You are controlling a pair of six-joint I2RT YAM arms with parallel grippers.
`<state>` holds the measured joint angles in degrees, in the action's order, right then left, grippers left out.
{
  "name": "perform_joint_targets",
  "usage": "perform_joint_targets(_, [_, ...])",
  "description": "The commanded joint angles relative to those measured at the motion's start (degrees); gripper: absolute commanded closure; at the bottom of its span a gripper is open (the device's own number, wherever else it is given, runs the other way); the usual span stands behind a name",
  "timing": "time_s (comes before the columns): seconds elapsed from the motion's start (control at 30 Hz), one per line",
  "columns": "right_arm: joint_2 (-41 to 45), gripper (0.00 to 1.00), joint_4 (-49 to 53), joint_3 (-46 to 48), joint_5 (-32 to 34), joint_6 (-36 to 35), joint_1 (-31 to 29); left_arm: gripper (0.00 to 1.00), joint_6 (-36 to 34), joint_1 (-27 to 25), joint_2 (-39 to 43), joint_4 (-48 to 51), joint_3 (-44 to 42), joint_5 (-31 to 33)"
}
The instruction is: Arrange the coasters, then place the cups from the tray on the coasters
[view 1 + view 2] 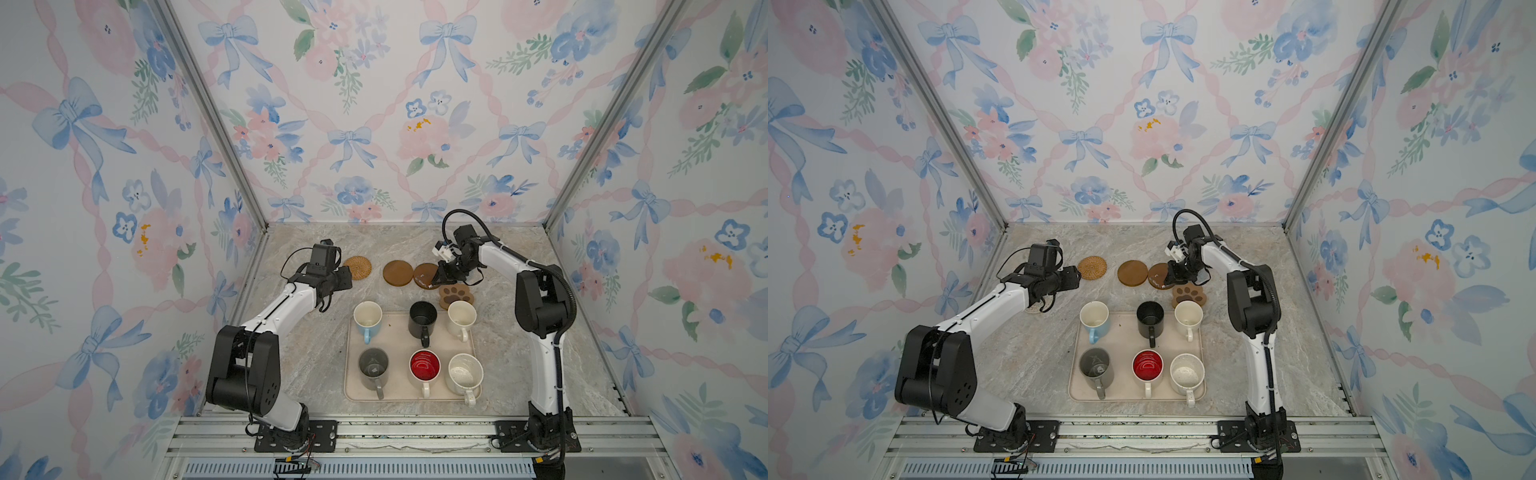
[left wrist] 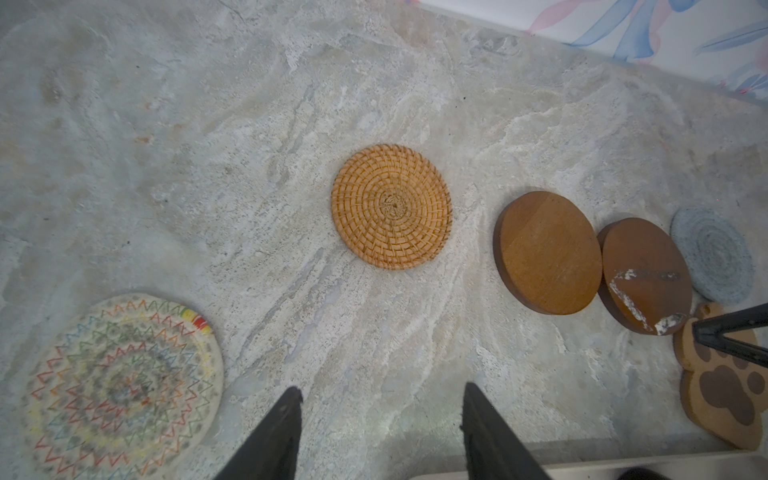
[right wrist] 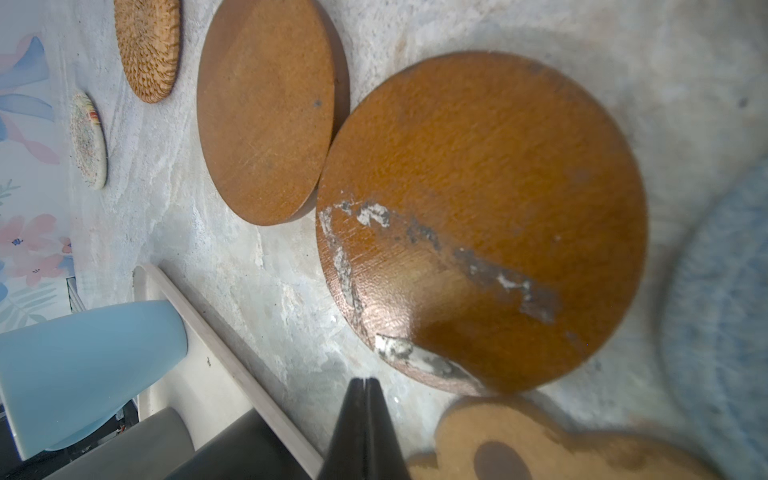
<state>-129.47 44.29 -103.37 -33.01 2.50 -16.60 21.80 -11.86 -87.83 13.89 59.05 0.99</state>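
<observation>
Along the back of the table lie the coasters: tan rattan, plain brown disc, glossy scuffed disc and brown paw. The left wrist view adds a grey-blue woven one and a cream crochet one. Several cups stand on the beige tray: light blue, black, cream, grey, red-inside, speckled. My left gripper hangs open and empty short of the rattan coaster. My right gripper is shut on nothing, its tip between the glossy disc and the paw.
Floral walls close in the marble table on three sides, with metal posts at the back corners. An aluminium rail carrying both arm bases runs along the front. The two brown discs touch edge to edge, and the paw lies close to the tray's far corner.
</observation>
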Motion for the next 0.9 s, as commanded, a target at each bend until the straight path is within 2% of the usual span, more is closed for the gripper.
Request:
perform_joint_targets(0.0, [-1.56, 1.0, 3.05, 1.14, -0.66, -1.54, -0.16, 0.42, 1.3, -0.45, -0.93, 1.07, 0.46, -0.33])
perform_joint_targets(0.47, [-2.67, 1.0, 6.58, 2.51, 1.86, -3.16, 0.6, 0.43, 1.38, -0.86, -1.29, 1.05, 0.26, -0.68])
perform_joint_targets(0.87, [-2.99, 1.0, 6.71, 2.96, 3.8, -1.74, 3.5, 0.43, 1.49, -0.91, -0.94, 1.01, -0.25, -0.5])
